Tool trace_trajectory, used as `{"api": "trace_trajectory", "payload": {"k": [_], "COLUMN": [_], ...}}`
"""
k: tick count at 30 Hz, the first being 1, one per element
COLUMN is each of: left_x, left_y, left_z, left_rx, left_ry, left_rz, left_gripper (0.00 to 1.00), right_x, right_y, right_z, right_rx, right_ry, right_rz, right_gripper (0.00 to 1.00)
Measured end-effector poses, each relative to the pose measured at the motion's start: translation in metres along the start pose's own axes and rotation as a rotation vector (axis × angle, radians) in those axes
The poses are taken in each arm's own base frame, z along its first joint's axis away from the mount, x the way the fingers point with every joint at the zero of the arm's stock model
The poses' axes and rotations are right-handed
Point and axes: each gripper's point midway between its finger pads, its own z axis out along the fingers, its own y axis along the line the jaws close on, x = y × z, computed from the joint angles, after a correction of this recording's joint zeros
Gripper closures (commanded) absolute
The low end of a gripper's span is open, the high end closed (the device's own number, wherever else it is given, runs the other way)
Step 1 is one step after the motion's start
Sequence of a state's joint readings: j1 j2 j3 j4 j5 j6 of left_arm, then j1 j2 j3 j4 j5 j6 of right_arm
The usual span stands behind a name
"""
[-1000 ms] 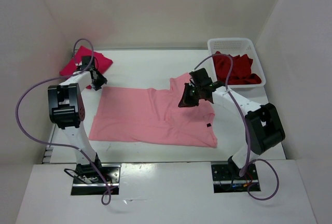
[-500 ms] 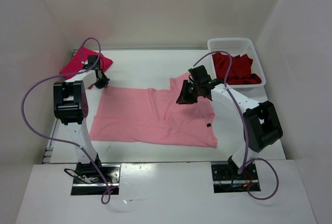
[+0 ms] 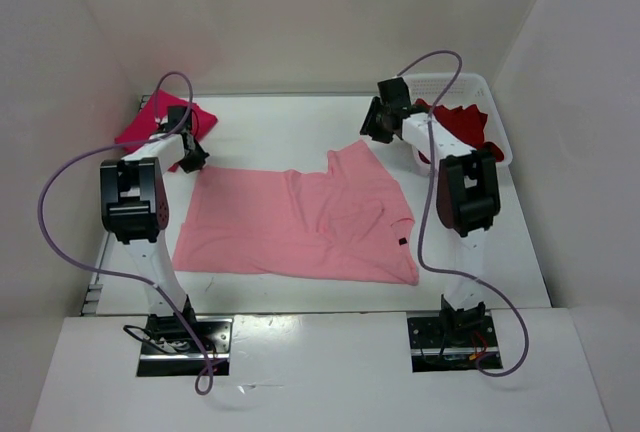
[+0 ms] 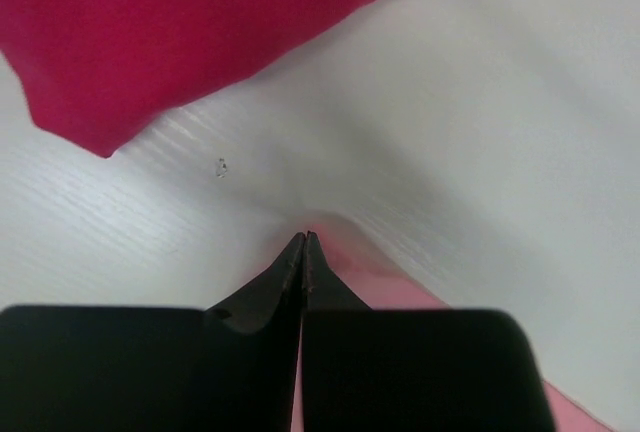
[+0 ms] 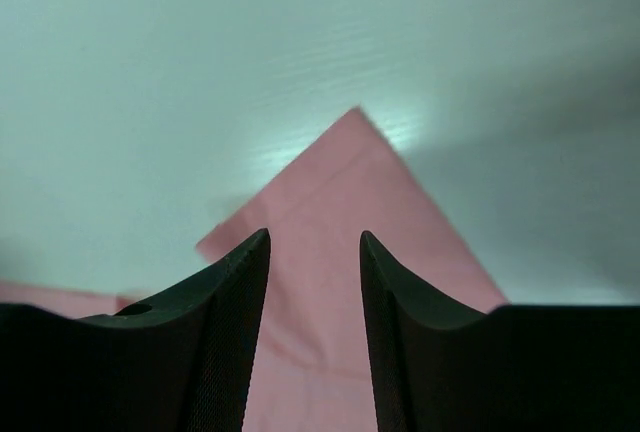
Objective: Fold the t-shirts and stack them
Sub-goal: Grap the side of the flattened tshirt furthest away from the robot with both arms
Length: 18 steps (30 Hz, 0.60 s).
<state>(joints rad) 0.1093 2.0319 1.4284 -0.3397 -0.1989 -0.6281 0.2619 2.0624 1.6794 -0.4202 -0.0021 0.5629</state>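
Both far corners of the pink shirt, flat on the tabletop, need holding to fold it: left end effector pinches one, right end effector hangs open over the other.

A robotics lab test cell: a white counter boxed in by plain white panels, with the left arm and right arm bolted to metal base plates, and purple cables looping loose.
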Motion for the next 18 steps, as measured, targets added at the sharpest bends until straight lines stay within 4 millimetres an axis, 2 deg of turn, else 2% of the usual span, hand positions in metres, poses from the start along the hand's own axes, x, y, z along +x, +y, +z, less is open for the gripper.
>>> {"api": "trace_trajectory", "payload": {"k": [3, 7, 13, 15, 16, 18], "left_x": [-0.004, -0.012, -0.015, -0.014, -0.013, -0.012], "left_y": [0.0, -0.002, -0.006, -0.006, -0.005, -0.005], "left_z": [-0.012, -0.03, -0.036, -0.036, -0.035, -0.03], "left_rx": [0.008, 0.029, 0.047, 0.045, 0.042, 0.036], "left_ry": [-0.014, -0.04, -0.047, -0.044, -0.04, -0.031], "left_rz": [-0.002, -0.008, -0.009, -0.005, 0.0, 0.012], "left_gripper": [1.0, 1.0, 1.0, 0.84, 0.65, 0.56], "right_x": [-0.005, -0.004, 0.0, -0.004, -0.003, 0.002], "right_y": [-0.012, -0.029, -0.041, -0.037, -0.036, -0.032], "right_z": [0.033, 0.065, 0.087, 0.09, 0.091, 0.091], "right_rx": [0.076, 0.16, 0.219, 0.213, 0.212, 0.211], "right_ry": [-0.01, -0.005, 0.015, 0.008, 0.009, 0.016], "right_rz": [-0.026, -0.056, -0.079, -0.084, -0.088, -0.1], "right_gripper": [0.53, 0.52, 0.51, 0.51, 0.51, 0.51]}}
